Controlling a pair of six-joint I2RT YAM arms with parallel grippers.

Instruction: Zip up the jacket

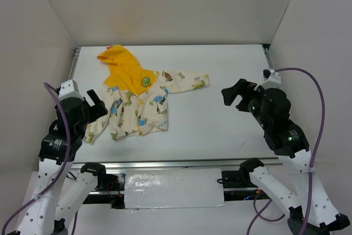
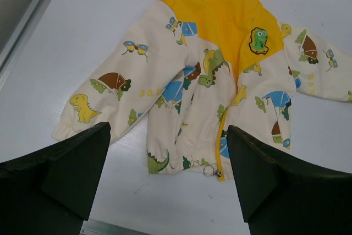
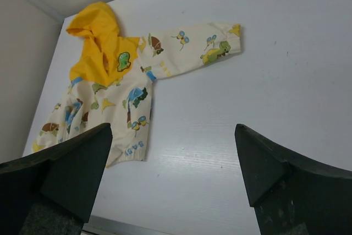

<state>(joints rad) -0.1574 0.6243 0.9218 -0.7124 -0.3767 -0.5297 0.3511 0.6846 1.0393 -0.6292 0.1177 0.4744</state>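
Jacket (image 1: 140, 100): lay flat left of centre on the surface (image 1: 220, 130), hood upper left. Likely light, limp, bunches easily. Best hold: ring pull (image 2: 211, 171) at the hem, hem pinned alongside. Left pincer (image 1: 97, 104), right pincer (image 1: 233, 97): both gaped, empty.

Jacket (image 1: 137, 100) flat on table (image 1: 220, 130), left of centre, hood (image 1: 118, 61) at far side, sleeve (image 1: 187, 81) stretched right
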